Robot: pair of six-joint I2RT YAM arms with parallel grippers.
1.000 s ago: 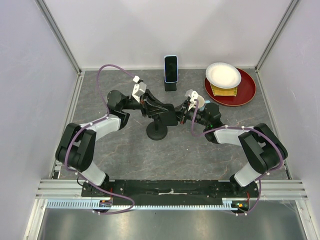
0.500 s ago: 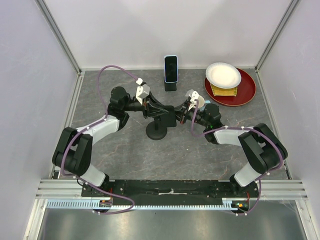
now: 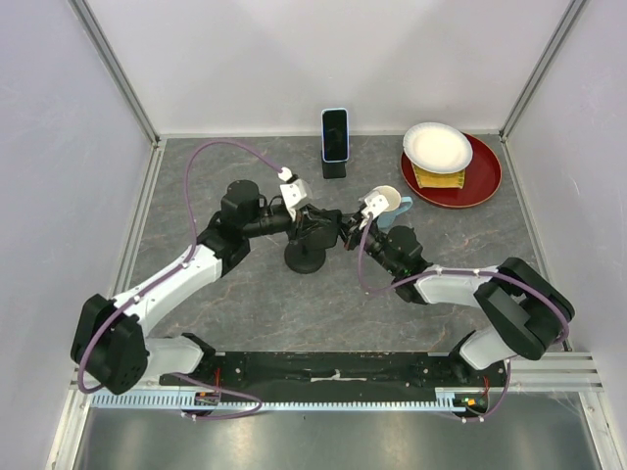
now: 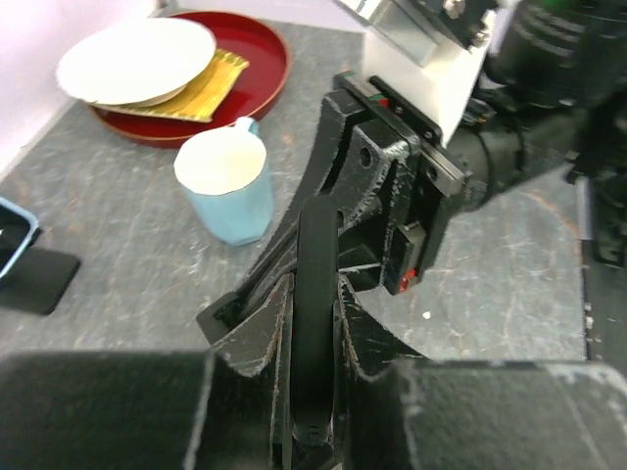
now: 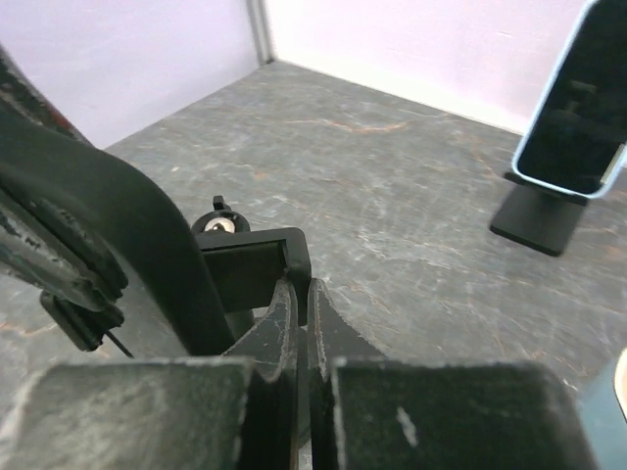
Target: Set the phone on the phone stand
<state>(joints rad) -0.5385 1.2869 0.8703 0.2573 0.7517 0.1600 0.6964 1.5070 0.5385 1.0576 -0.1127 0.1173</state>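
The phone (image 3: pixel 335 133), in a light blue case, leans upright on a small black wedge (image 3: pixel 335 168) at the back of the table. It also shows in the right wrist view (image 5: pixel 578 103). A black phone stand with a round base (image 3: pixel 305 259) stands mid-table. My left gripper (image 3: pixel 315 223) is shut on the stand's flat black holder plate. My right gripper (image 3: pixel 345 233) is shut on the edge of the stand's flat black holder plate (image 5: pixel 250 269). The two grippers meet over the stand, far in front of the phone.
A light blue cup (image 3: pixel 385 202) stands just behind my right wrist; it also shows in the left wrist view (image 4: pixel 230 186). A red tray (image 3: pixel 480 181) at the back right holds a white plate (image 3: pixel 437 147) and a yellow cloth (image 3: pixel 439 180). White walls enclose the table.
My left arm has swung its elbow out toward the near left, and its gripper has turned and dipped slightly over the stand. My right gripper has moved slightly left and nearer. The phone has not moved.
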